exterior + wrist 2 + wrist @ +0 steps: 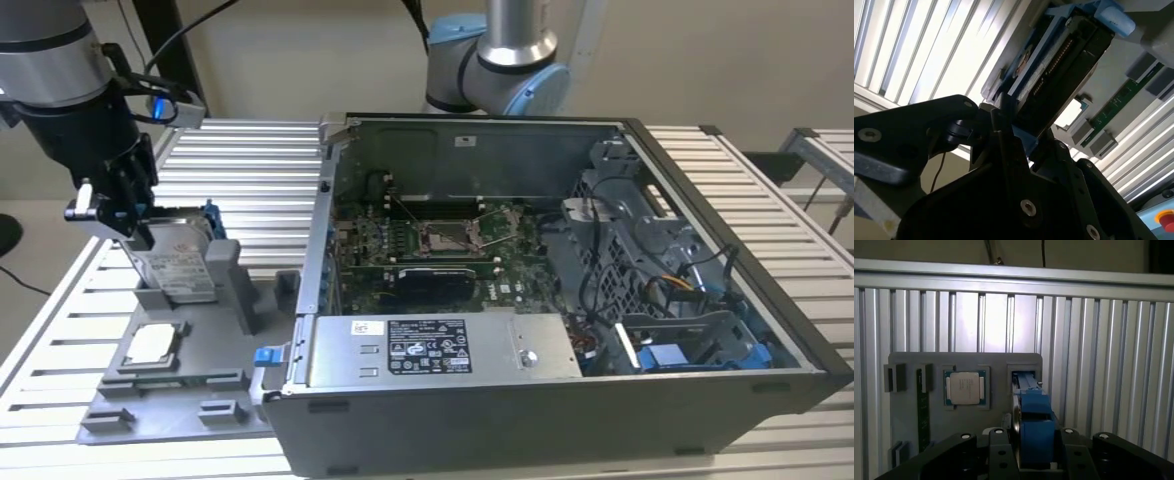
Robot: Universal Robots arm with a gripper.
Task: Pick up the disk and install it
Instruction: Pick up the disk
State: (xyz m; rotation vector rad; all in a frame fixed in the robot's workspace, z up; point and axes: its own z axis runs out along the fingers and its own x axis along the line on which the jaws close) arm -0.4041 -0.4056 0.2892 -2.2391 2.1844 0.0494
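Note:
The disk (182, 262) stands on edge in a slot of the grey fixture tray (200, 395), at the exterior view's left, its white label facing out and its blue frame around the edges. My gripper (131, 228) comes down on it from above, with its black fingers on either side of the upper end. In the first wrist view the disk's blue frame (1035, 432) sits tight between the fingers (1000, 455). In the second wrist view the disk (1064, 65) runs away from the gripper (1021, 142), connector side showing.
An open computer case (534, 415) takes up the middle and the exterior view's right, with a grey box (441, 350) and a blue bay (667, 357) inside. A small square chip (965, 388) and a green memory stick (922, 415) lie on the tray.

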